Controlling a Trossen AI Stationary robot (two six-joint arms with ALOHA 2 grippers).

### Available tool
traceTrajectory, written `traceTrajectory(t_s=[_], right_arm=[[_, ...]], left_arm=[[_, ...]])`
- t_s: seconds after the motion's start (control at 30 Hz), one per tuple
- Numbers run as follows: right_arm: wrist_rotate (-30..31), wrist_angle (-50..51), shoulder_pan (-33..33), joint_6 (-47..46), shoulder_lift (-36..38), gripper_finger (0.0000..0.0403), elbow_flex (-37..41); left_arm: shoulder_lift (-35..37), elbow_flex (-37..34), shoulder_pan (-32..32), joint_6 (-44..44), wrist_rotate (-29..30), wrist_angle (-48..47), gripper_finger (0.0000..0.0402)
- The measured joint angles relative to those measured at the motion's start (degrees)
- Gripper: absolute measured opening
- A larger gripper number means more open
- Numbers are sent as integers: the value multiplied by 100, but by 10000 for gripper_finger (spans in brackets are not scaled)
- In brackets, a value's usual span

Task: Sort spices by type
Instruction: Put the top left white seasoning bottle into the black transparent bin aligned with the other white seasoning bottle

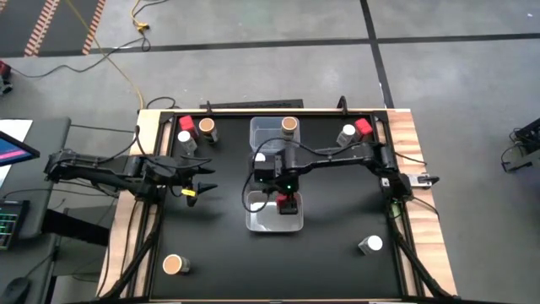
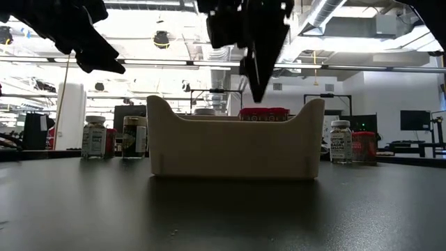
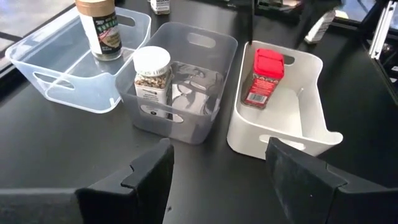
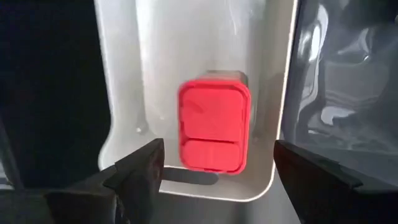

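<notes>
Three bins stand in a row at mid-table. A tan-topped spice jar (image 3: 99, 28) stands in the far clear bin (image 3: 56, 68). A white-topped jar (image 3: 152, 76) stands in the middle bin (image 3: 199, 81). A red square-topped jar (image 4: 214, 124) stands on its base in the near white bin (image 1: 261, 221). My right gripper (image 4: 217, 158) hangs open straight above the red jar, pointing down, its fingers clear of the cap on either side. My left gripper (image 1: 201, 181) is open and holds nothing, left of the bins and aimed at them.
Loose jars stand on the black table: a red (image 1: 186, 124), a tan (image 1: 207, 129) and a white one (image 1: 186, 140) at far left, a white (image 1: 347, 133) and a red one (image 1: 364, 127) at far right, a tan one (image 1: 175, 264) near left, a white one (image 1: 371, 245) near right.
</notes>
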State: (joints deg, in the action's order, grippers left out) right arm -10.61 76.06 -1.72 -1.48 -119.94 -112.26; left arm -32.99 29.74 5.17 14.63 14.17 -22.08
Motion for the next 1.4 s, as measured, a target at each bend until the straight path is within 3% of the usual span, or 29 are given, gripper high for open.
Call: traceTrajectory(t_s=[0.23, 0.33, 0.47, 0.63, 0.8, 0.93, 1.23, 1.4], right_arm=[[34, -25, -24, -4, 694, 329, 7], [537, -179, -95, -213, 1155, 329, 312], [1251, -798, -195, -744, 2001, 328, 1235], [1360, -1586, -258, -1236, 3075, 328, 2672], [1362, -1523, -227, -1732, 3826, 328, 3615], [1362, -1390, -227, -2278, 4089, 328, 3969], [1379, -1999, -601, -2139, 4200, 328, 4316], [1384, -2104, -883, -2072, 4038, 328, 4318]], left_arm=[[0, 0, -1, -2, 0, -30, 242], [0, 0, -2, -2, 0, -84, 242], [0, 0, -2, -4, -2, -140, 242], [0, 0, -2, -4, -2, -147, 242], [0, 0, -2, -4, -1, -154, 242], [0, 0, -1, -4, -1, -154, 242], [0, 0, 0, 6, 2, -129, 242], [0, 0, -1, 435, -4, -138, 242]])
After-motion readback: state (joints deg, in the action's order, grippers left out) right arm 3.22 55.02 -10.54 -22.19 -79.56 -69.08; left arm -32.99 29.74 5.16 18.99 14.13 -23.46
